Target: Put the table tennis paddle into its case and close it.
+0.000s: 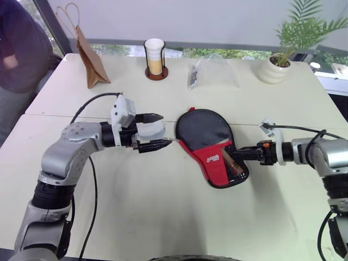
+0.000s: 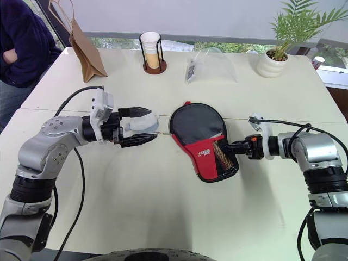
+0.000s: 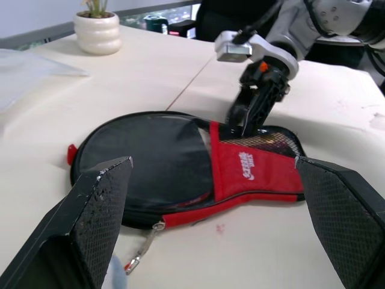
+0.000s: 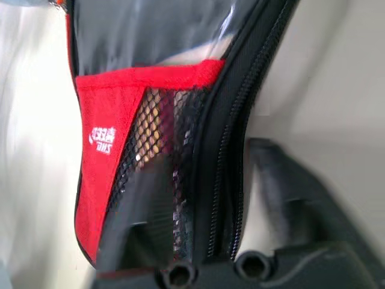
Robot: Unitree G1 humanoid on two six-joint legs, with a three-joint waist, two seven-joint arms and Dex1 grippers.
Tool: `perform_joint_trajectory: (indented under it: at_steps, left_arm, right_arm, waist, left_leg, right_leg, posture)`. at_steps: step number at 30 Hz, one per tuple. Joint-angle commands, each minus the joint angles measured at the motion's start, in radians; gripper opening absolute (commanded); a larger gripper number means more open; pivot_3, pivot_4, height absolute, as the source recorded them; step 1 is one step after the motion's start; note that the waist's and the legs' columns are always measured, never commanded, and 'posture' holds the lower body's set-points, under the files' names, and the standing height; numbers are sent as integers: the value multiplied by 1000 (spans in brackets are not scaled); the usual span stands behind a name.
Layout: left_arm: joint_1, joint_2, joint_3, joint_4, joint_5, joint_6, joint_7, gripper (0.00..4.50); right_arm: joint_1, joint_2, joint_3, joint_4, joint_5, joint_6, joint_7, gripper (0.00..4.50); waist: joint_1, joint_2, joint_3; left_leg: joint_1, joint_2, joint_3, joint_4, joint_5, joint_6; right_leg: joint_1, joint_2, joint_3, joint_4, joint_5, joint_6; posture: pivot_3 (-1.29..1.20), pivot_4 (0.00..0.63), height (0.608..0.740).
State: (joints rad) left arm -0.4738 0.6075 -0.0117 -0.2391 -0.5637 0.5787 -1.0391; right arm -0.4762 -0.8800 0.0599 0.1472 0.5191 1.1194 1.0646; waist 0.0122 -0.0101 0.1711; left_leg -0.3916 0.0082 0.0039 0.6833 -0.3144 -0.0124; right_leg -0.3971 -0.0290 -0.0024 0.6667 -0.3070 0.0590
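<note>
Pale cream tabletops [image 1: 163, 217] joined by a seam fill the room's foreground, with a window strip behind. Along the far edge stand a brown paper bag [image 1: 89, 60], a potted plant [image 1: 277, 65], a clear plastic bag [image 1: 212, 73] and a cup in a holder [image 1: 155, 57]. Near the seam lies the case [image 1: 209, 147], a paddle-shaped black pouch with a red panel carrying a white logo, a mesh pocket and a zipper along its edge; the paddle's wooden handle [image 1: 235, 163] shows through the mesh. The left gripper [image 1: 155, 131] hovers beside the round end, fingers spread wide, holding nothing. The right gripper [image 1: 239, 155] pinches the case's narrow end at the zipper edge.
</note>
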Motion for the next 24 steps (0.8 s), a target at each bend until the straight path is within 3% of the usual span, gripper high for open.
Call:
perform_joint_trajectory:
  at_steps: [1,5,13,19,24]
  left_arm:
    - [0,-2,26,-19,-12,-22,12,4500]
    - [3,-11,25,-18,-11,-30,26,4500]
    - [25,-27,18,-29,-15,-37,46,4500]
    - [27,-37,9,-21,-15,-41,43,4500]
    - [17,-43,-1,-7,-10,-45,35,4500]
  right_arm:
    - [61,11,19,-66,17,79,-34,160]
    - [145,16,-37,-197,65,174,-100,31]
    - [330,120,-279,-544,212,479,-268,31]
    - [484,143,-368,-677,326,495,-380,31]
    - [488,164,-419,-681,354,495,-462,31]
  waist:
    - [0,0,0]
    - [3,0,0]
    - [2,0,0]
    - [2,0,0]
    - [1,0,0]
  left_leg:
    - [0,0,0,0,0,0]
    - [0,0,0,0,0,0]
    - [0,0,-1,0,0,0]
    - [0,0,-1,0,0,1]
    - [0,0,-1,0,0,1]
  right_leg:
    - [0,0,0,0,0,0]
    - [0,0,0,0,0,0]
    - [0,0,0,0,0,0]
    - [1,0,0,-1,0,0]
    - [1,0,0,-1,0,0]
  posture:
    - [0,150,740]
    - [0,150,740]
    - [0,150,740]
    - [0,150,740]
    - [0,150,740]
